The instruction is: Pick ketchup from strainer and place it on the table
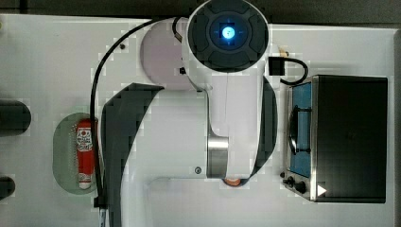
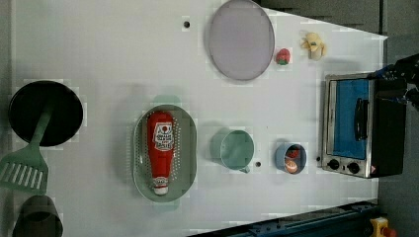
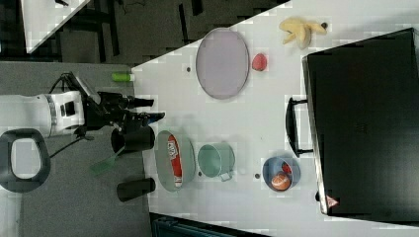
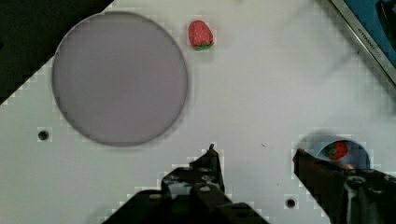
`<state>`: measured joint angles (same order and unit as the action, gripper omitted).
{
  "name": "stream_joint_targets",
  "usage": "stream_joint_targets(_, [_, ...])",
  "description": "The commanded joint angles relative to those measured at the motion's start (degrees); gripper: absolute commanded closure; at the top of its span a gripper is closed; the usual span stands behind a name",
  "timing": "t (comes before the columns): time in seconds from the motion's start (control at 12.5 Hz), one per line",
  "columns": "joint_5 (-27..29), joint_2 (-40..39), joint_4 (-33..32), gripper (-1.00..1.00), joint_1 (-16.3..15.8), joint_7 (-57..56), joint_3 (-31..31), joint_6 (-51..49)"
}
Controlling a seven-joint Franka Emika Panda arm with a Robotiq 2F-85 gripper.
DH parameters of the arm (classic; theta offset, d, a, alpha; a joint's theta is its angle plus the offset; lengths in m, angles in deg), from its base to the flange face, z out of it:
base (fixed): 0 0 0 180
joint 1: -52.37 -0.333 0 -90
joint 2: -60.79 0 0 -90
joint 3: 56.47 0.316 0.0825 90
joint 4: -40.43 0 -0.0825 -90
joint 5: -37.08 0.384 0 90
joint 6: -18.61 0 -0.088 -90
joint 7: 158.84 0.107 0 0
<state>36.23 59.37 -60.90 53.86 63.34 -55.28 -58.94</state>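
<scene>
Approach step: the end effector is hovering released, jaws spread and grasping nothing, well apart from the ketchup; the ketchup is lying flat inside the strainer on the surface, long axis along the strainer's length, cap toward the left view's bottom; next, travelling over and aligning across the bottle.
</scene>
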Motion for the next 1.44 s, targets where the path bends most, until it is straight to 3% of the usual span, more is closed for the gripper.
stream_joint_targets(0.08, [1.5,11.1,-2.7,-0.59,4.4,3.7,3.6,-8.1])
stream_joint_targets(0.24, [1.6,10.9,-2.7,-0.99,4.2,3.7,4.8,-8.0])
stream_joint_targets(0.56, [1.6,9.4,-2.7,-1.0,3.2,3.7,11.6,-6.7])
stream_joint_targets(1.04, [1.6,4.7,-2.9,-1.0,2.3,4.6,27.5,-4.0])
stream_joint_targets(1.44, [1.5,-0.6,-8.6,-1.0,2.0,4.7,38.1,5.6])
